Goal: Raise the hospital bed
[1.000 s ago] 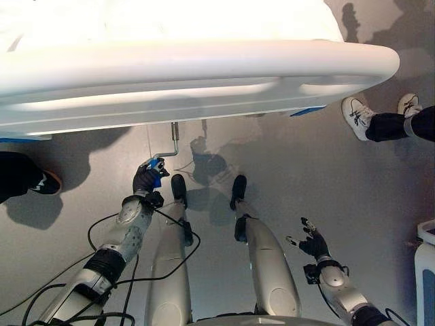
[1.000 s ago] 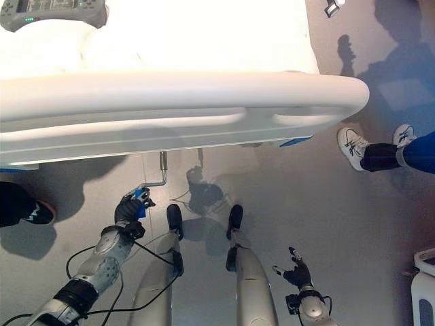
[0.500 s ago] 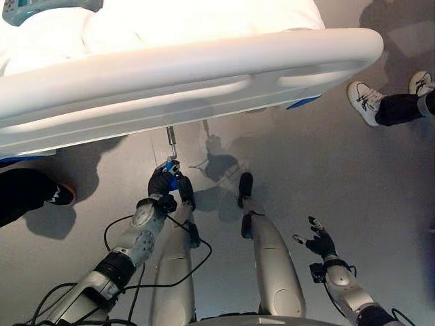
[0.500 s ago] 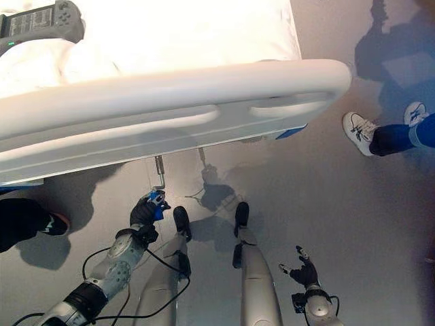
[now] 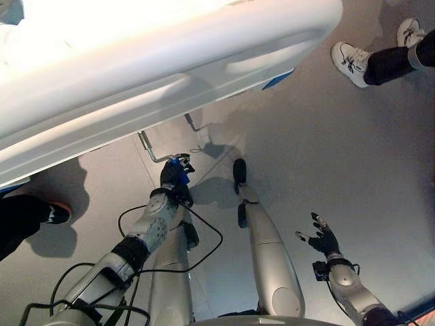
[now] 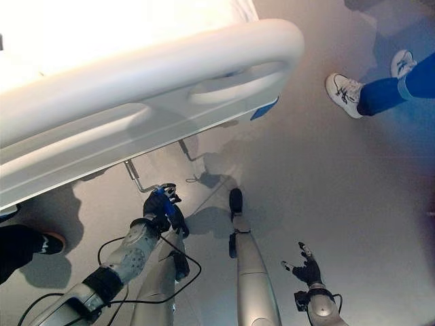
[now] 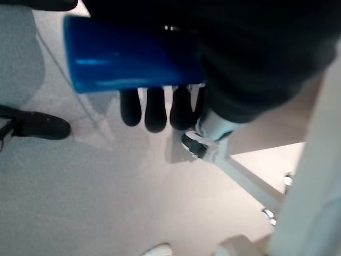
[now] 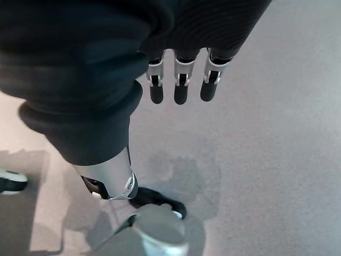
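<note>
Left hand [image 5: 174,178] clenched on the blue crank handle [image 7: 133,60] below the hospital bed [image 5: 170,61] footboard, swung round since a second ago, cranking underway; right hand [image 5: 325,240] idle, fingers relaxed.

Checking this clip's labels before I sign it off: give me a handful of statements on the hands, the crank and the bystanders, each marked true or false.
1. The left hand is curled round the blue grip of the crank. True.
2. The right hand is holding the footboard. False: it hangs open over the floor, touching nothing.
3. The crank comes out from under the foot end of the bed. True.
4. A person's white shoes stand on the robot's left. False: they are on its right; a dark shoe is on its left.
5. Both hands are on the crank. False: the left alone.
</note>
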